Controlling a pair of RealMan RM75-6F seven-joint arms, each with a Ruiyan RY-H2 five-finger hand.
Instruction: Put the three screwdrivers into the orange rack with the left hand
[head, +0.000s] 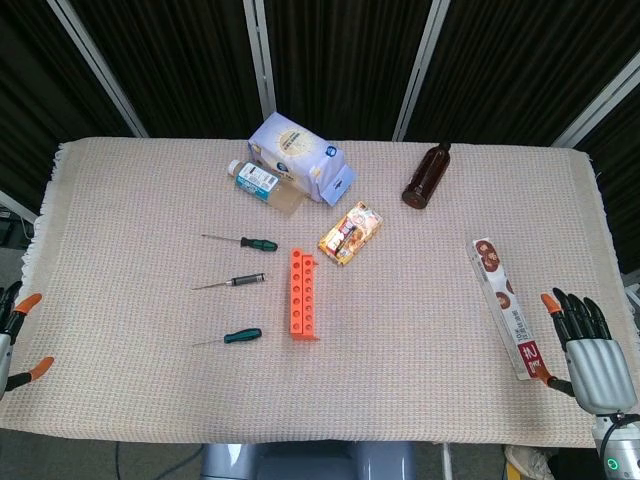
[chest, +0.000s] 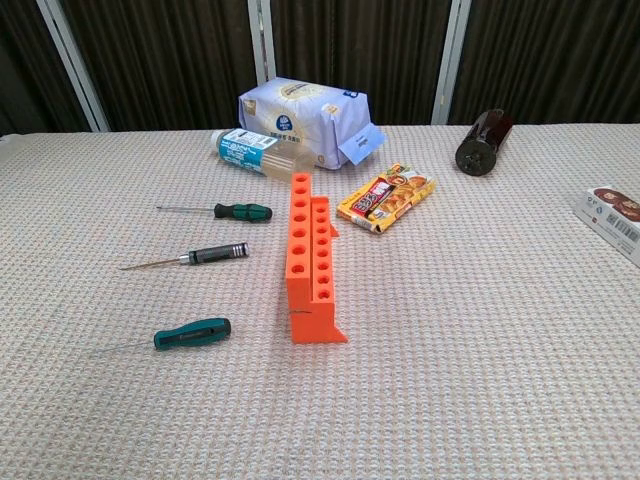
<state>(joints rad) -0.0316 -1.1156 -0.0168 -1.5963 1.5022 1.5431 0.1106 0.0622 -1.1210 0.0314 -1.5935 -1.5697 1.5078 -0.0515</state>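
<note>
Here, three screwdrivers lie flat in a loose column on the cloth-covered table (head: 450, 390), all untouched and all to the left of the orange rack (head: 304, 293), their tips pointing left and handles toward the rack. The farthest is a green-handled screwdriver (head: 241, 241), the middle one a black-handled screwdriver (head: 231, 282), and the nearest a thin-shafted green screwdriver (head: 230, 338); each sits near the rack but apart from it. The rack stands upright near the table's centre, its rows of round holes open and unfilled. The left hand (head: 14, 340) shows only at the left edge of the head view, orange-tipped fingers barely in frame, well apart from the tools; it is spread open. The right hand (head: 585, 345) rests at the right edge with fingers apart, holding nothing, just beside a long biscuit box (head: 505, 305). Behind the rack sit a pale blue bag (head: 300, 155) with a clear bottle (head: 262, 185) lying against it, a small yellow snack box (head: 350, 232), and a brown bottle (head: 425, 176) lying on its side. Neither hand appears in the chest view.
</note>
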